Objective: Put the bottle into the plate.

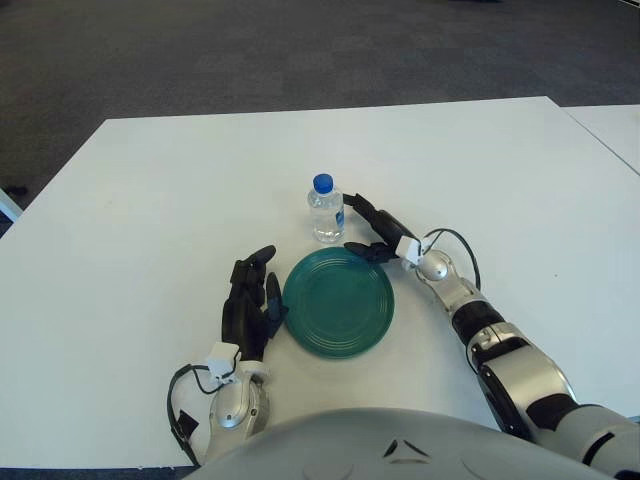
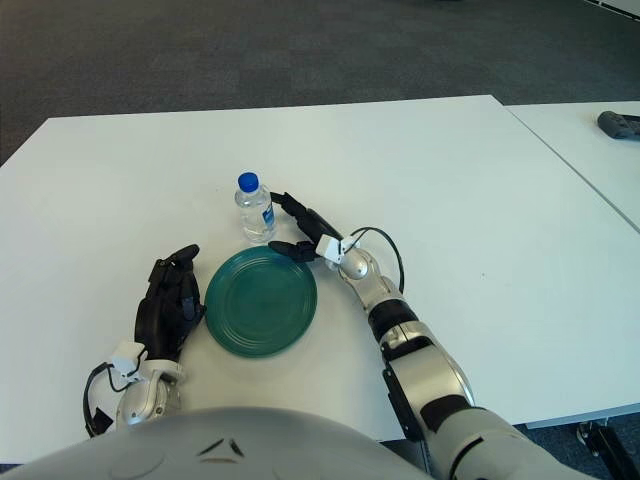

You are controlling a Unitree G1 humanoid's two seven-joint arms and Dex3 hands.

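Note:
A small clear bottle with a blue cap stands upright on the white table, just behind the green plate. My right hand is open just right of the bottle, fingers spread towards it, one fingertip close to its side. I cannot see a grasp. My left hand shows at the plate's left edge, fingers relaxed and holding nothing.
The white table extends wide to the left, right and back. A second table stands to the right across a narrow gap, with a dark object on it. Dark carpet lies beyond.

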